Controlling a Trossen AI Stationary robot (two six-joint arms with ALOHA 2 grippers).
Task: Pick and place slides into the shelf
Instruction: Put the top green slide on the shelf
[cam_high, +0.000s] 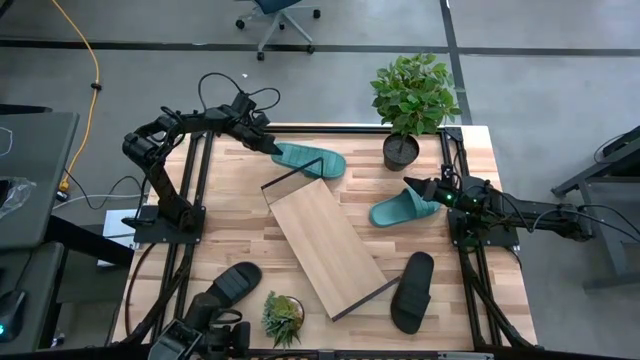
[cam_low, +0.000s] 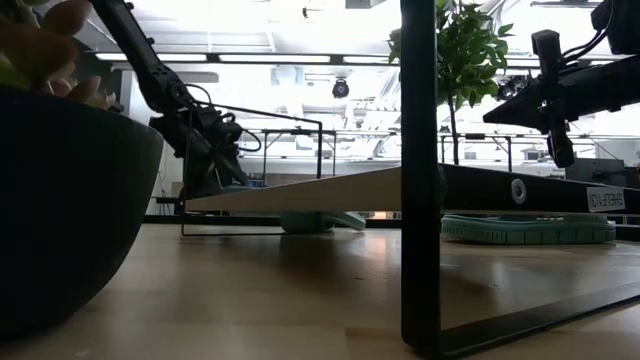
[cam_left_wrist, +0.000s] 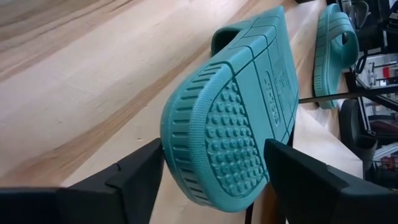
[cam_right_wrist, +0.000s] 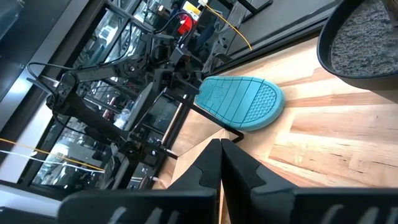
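Observation:
One teal slide (cam_high: 312, 160) lies at the far side of the table, by the far end of the slanted wooden shelf (cam_high: 325, 235). It is turned so that its nubbed sole (cam_left_wrist: 239, 124) faces my left wrist camera. My left gripper (cam_high: 272, 146) holds its heel. The second teal slide (cam_high: 404, 209) rests sole-down on the table at the right, just below my right gripper (cam_high: 414, 186), which hangs shut and touches nothing. Two black slides (cam_high: 232, 284) (cam_high: 413, 291) lie on the table near the front, one on each side of the shelf. My left gripper pinches the teal slide's heel end (cam_left_wrist: 186, 168) across its width, one finger (cam_left_wrist: 134, 183) on each long side edge. The fingers slant down from the table's far left and lie along the slide. The slide is tipped, and its lower part (cam_low: 320, 222) stays on the table.
A tall potted plant (cam_high: 410, 100) stands at the far right, and a small plant (cam_high: 283, 316) near the front edge. The shelf's black wire frame (cam_low: 418, 180) rises close by. Bare wood lies between the shelf and the table's left edge.

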